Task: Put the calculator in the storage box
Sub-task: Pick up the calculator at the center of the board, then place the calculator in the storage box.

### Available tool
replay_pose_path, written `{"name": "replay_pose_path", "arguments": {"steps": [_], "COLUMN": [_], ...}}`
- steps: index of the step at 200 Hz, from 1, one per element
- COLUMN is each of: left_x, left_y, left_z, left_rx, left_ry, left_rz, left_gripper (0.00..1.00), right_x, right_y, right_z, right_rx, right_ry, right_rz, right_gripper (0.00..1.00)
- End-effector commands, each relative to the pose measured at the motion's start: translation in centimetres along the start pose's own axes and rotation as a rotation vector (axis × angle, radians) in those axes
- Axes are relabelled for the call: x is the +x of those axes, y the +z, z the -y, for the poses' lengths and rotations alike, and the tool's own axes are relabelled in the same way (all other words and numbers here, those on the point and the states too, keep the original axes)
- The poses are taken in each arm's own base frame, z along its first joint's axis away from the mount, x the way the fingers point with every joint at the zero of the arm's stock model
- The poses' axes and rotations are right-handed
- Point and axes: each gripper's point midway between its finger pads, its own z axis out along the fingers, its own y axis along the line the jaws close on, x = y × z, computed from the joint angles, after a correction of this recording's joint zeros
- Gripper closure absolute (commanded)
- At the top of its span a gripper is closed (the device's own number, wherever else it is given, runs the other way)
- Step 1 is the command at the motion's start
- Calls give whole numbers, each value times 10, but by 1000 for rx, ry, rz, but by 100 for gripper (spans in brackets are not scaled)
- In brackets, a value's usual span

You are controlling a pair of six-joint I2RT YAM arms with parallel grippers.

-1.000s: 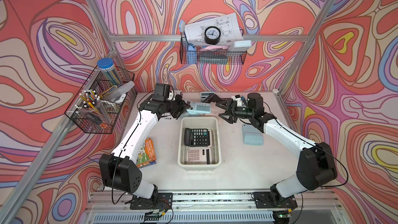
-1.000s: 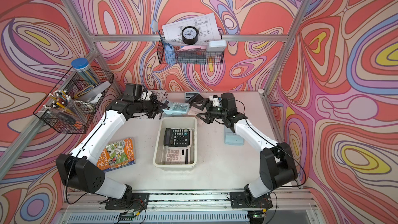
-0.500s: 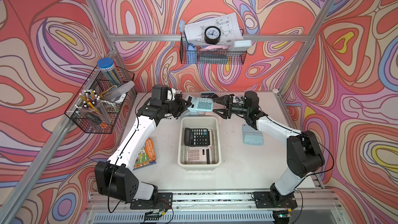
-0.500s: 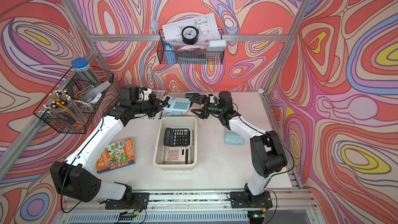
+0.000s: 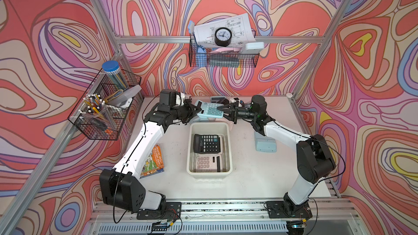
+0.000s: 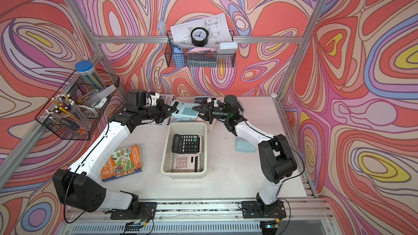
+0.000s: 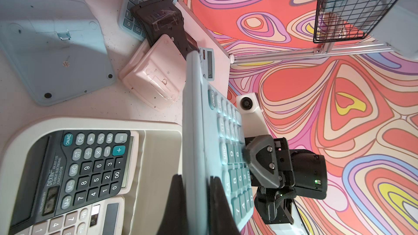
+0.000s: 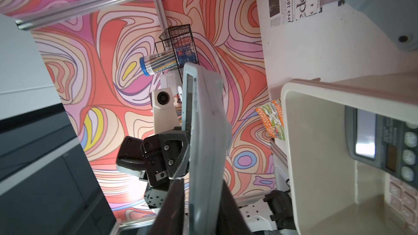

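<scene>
the bench (image 5: 248, 177) carries everything, and the storage box (image 5: 209, 125) at its middle is my marker. my left arm (image 5: 140, 145) and my right arm (image 5: 282, 132) start from either side of the box's near end. both stretch past its far rim and bend inward until the wrists face each other, forearms low and close to level. in the air between them, just beyond that far rim and above it, hangs the light-blue calculator (image 5: 210, 109), keys up, tilted, resting on nothing. i judge it is held at both edges because this is a handover: neither grip alone is yet free to carry it. inside the box lie a black calculator (image 5: 206, 143) toward the far end and a pale calculator (image 5: 208, 163) toward the near end, partly under the black one. so mine will have to land on top of them. my left hand (image 5: 196, 111) is pressed onto one edge, its fingers (image 7: 176, 204) flat against both faces. my right hand (image 5: 222, 109) pinches the opposite edge, one pad on the keys. one hand must let go before the other can bring the calculator back over the rim.
</scene>
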Motion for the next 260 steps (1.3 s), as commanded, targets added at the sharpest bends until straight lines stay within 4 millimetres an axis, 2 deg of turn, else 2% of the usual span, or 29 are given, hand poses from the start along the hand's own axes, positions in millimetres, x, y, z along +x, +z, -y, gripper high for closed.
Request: {"name": "replay_pose_path", "arguments": {"steps": [1,20,31,47,69,103,124,149,184,212,260], "left_x": [2,1,1,1,-1,-6,-6,0,10,16,18], "left_y": [-10,-13,-16,-23,-39,-64,-70,-71,-74,-76,-80], "left_z": [13,11,8,3,-12,-44,-52,-56,-65,-73,-73], "left_rx": [34,11,-17,-67,-159,-251,-259,-268,-278,-299,-302], "left_ry": [53,60,64,76,64,-8,-25,-29,-41,-57,-36], "left_rz": [16,26,32,35,60,104,106,85,67,56,62], "left_gripper": [92,47,28,13,2,1,1,2,1,2,1], "right_x": [2,2,3,8,20,44,57,76,101,113,128], "right_y": [3,3,2,-1,-10,-30,-35,-23,-5,1,9], "right_z": [-9,-3,1,7,20,50,64,78,111,128,152], "right_rx": [-11,9,29,80,206,409,476,533,678,775,877], "right_ry": [-47,-46,-51,-69,-101,-146,-147,-158,-158,-158,-156], "right_rz": [-20,-22,-23,-30,-53,-107,-118,-127,-146,-137,-130], "right_gripper": [93,98,100,100,100,100,100,100,100,100,100]}}
